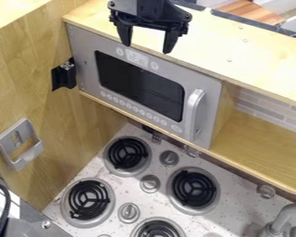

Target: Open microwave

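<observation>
At the top of the camera view my black gripper hangs open, its two fingers apart with nothing between them. It is over the front edge of the wooden top, above the middle of the microwave. The grey microwave door is closed, with a dark window and a row of buttons below it. Its light grey vertical handle is at the door's right side, below and to the right of the gripper, not touching it.
Below the microwave lies a speckled stovetop with black coil burners and grey knobs. A wooden side wall with a grey holder stands at the left. An open shelf is right of the microwave, and a faucet is at the lower right.
</observation>
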`<state>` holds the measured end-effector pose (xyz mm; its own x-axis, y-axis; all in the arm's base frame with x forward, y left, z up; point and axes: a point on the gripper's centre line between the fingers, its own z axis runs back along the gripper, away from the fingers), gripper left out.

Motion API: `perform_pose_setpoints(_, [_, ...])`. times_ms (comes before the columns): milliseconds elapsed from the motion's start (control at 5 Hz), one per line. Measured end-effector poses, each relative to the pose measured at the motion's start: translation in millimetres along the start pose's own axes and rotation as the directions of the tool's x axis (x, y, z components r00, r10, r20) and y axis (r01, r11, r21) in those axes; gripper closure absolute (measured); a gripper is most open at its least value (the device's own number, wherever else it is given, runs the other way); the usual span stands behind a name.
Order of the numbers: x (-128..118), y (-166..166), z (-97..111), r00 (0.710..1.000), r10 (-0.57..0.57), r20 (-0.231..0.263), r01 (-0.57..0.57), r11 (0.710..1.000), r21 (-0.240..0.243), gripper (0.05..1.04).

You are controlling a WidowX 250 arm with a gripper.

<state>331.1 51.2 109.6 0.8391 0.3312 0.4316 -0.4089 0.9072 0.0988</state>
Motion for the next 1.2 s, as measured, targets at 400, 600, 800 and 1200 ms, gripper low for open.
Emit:
perform_pose_setpoints(400, [-14, -6, -15, 0.999, -0.007, -0.04, 0.006, 1.0, -0.013, 0.085])
perform_pose_setpoints(600, [-22, -22, -22, 0.997, -0.041, -0.06, 0.039, 0.999, -0.034, 0.085])
perform_pose_setpoints(800, [-36, -36, -30, 0.996, -0.049, -0.076, 0.043, 0.996, -0.077, 0.085])
perform_pose_setpoints(1200, [-53, -60, -63, 0.984, -0.117, -0.133, 0.1, 0.986, -0.13, 0.085])
